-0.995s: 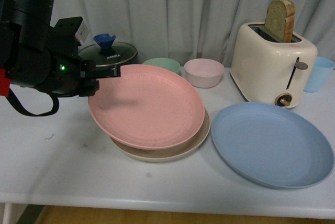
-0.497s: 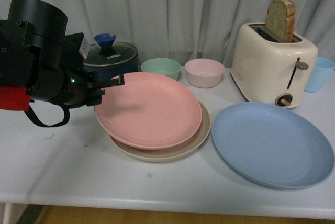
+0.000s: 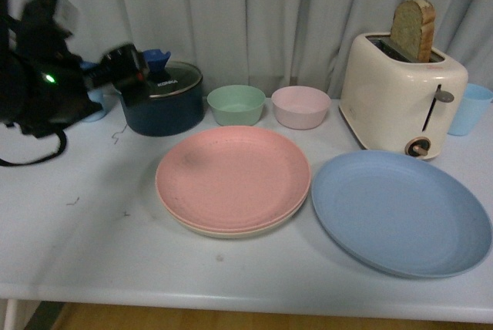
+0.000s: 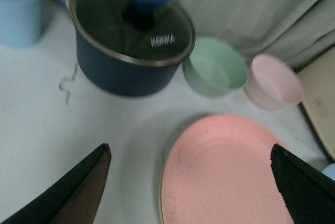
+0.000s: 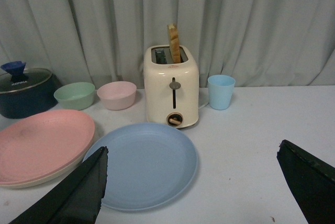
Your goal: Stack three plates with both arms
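The pink plate [image 3: 231,176] lies flat on the beige plate, of which only the rim [image 3: 223,231] shows. The blue plate [image 3: 400,210] lies alone on the table to their right. My left gripper [image 3: 127,68] is blurred at the far left by the pot, open and empty, away from the pink plate. In the left wrist view the left gripper [image 4: 188,153] is open above the pink plate's [image 4: 225,171] edge. My right gripper [image 5: 192,148] is open and empty, above the table beside the blue plate [image 5: 144,164]. It is out of the front view.
A cream toaster [image 3: 400,99] with a bread slice stands at the back right, a light blue cup [image 3: 470,110] beside it. A navy lidded pot [image 3: 162,99], a green bowl [image 3: 236,104] and a pink bowl [image 3: 300,106] line the back. The table's front edge [image 3: 246,303] is near.
My left gripper let go of the pink plate, which dropped flat onto the beige plate. The left arm drew back to the left, toward the pot.
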Motion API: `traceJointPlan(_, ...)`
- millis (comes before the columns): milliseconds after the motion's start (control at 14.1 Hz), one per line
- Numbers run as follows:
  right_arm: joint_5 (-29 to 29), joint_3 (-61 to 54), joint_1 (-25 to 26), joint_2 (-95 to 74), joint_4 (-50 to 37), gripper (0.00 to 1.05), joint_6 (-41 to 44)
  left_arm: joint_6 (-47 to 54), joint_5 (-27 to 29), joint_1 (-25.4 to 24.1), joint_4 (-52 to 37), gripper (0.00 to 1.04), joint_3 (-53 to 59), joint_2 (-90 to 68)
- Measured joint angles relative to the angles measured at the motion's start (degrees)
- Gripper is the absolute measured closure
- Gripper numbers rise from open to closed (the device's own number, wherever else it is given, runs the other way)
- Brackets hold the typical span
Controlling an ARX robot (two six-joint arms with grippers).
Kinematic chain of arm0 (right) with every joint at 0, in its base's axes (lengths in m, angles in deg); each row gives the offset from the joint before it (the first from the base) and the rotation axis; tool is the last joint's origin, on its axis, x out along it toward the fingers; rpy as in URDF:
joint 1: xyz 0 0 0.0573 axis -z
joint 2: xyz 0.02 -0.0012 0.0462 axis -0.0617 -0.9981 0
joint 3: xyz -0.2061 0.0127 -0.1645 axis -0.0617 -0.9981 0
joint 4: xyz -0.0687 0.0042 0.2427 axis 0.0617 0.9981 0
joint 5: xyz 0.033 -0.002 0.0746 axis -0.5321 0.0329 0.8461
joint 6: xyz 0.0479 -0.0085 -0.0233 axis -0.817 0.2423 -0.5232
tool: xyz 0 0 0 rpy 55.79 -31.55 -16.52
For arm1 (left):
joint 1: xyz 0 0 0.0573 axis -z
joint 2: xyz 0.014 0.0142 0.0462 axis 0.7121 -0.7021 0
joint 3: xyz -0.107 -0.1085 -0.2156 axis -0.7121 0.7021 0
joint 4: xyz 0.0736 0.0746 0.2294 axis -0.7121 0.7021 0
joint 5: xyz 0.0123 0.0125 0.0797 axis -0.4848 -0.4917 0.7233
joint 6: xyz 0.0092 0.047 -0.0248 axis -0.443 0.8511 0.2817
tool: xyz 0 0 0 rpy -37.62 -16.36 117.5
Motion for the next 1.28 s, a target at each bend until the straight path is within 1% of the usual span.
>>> traceJointPlan(71,0.0,0.0,0.0,0.0,0.0,0.06,0.0,0.7,-0.11,-1.42,-3.67,0.05,3.72,6.19)
traceJointPlan(142,0.0,0.0,0.0,0.0,0.0,0.06,0.0,1.05,-0.46,-2.69,-4.92,0.08,6.95,11.19)
traceJointPlan(213,0.0,0.0,0.0,0.0,0.0,0.06,0.0,5.49,2.45,-4.07,-13.88,0.13,12.63,15.5)
traceJointPlan(284,0.0,0.0,0.0,0.0,0.0,0.06,0.0,10.69,4.83,-5.05,-19.06,0.26,19.32,21.22)
traceJointPlan(355,-0.02,0.0,0.0,0.0,0.02,0.06,0.0,14.91,5.2,-5.42,-19.47,0.38,26.01,29.33)
traceJointPlan(426,0.0,0.0,0.0,0.0,0.0,0.06,0.0,17.09,5.25,-5.4,-20.7,0.53,30.27,35.32)
traceJointPlan(569,0.0,0.0,0.0,0.0,0.02,0.06,0.0,18.64,5.2,-5.25,-20.65,0.78,36.3,38.97)
traceJointPlan(640,0.0,0.0,0.0,0.0,0.0,0.06,0.0,18.8,5.2,-5.25,-20.17,0.93,39.47,41.33)
traceJointPlan(711,0.0,0.0,0.0,0.0,0.0,0.06,0.0,18.71,5.2,-5.25,-20.17,1.03,41.13,44.28)
traceJointPlan(924,0.0,0.0,0.0,0.0,0.0,0.06,0.0,18.91,5.18,-5.25,-17.09,1.03,46.23,52.02)
traceJointPlan(1208,-0.02,0.0,0.0,0.0,0.0,0.06,0.0,18.91,5.2,-5.25,-11.19,1.03,50.34,62.71)
traceJointPlan(1279,0.0,0.0,0.0,0.0,0.0,0.06,0.0,18.91,5.2,-5.25,-14.12,1.03,52.26,62.8)
